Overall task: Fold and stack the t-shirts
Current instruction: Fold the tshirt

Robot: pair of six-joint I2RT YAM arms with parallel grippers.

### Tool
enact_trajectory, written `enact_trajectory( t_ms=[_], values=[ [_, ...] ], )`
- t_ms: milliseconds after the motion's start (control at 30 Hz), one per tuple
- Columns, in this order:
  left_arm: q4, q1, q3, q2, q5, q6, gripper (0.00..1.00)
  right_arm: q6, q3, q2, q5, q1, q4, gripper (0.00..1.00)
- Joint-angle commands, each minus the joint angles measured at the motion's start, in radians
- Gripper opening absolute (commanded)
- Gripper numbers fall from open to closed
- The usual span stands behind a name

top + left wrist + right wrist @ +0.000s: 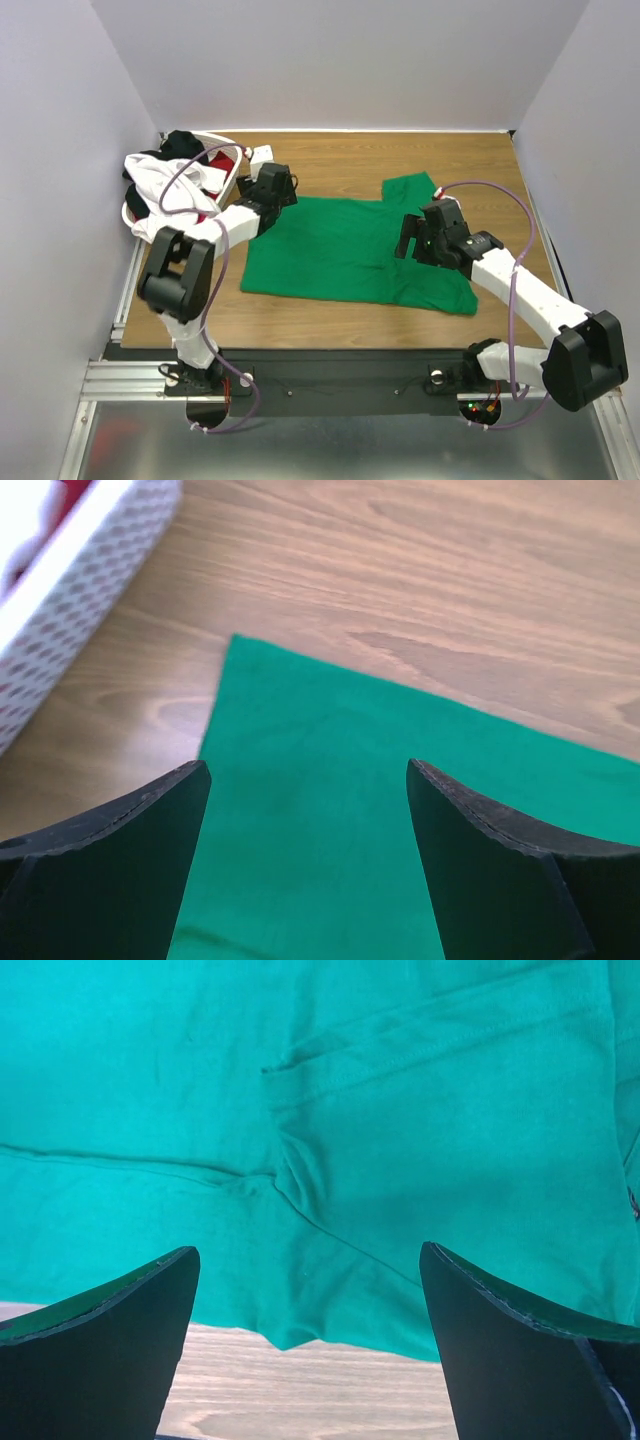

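The bright green t-shirt (345, 250) lies spread flat in the middle of the wooden table. My left gripper (283, 192) is open and empty, hovering over the shirt's far left corner (330, 810). My right gripper (412, 240) is open and empty over the shirt's right side, where a sleeve seam and the hem edge show in the right wrist view (330, 1150). White (160, 185), black (183, 144) and red (222, 160) shirts are heaped in the basket at the far left.
The white lattice laundry basket (243, 166) stands at the table's far left corner; its wall also shows in the left wrist view (70, 610). White enclosure walls stand on three sides. Bare wood lies behind and in front of the green shirt.
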Motion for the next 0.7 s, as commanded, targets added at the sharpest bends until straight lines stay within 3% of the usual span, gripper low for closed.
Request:
enact_trajectory(
  t_ms=[0,200,667],
  values=[
    [-0.004,0.031,0.170,0.097,-0.014,0.059,0.91,-0.021,0.038,-0.025,0.006,0.003,0.054,0.97],
    [-0.029,0.102,0.284,0.234,0.002,0.068,0.86,-0.019,-0.003,-0.043,0.003,0.003,0.063,0.98],
    [-0.063,0.152,0.322,0.329,0.094,0.078,0.74,-0.027,-0.002,-0.007,0.006,0.003,0.092,0.98]
  ],
)
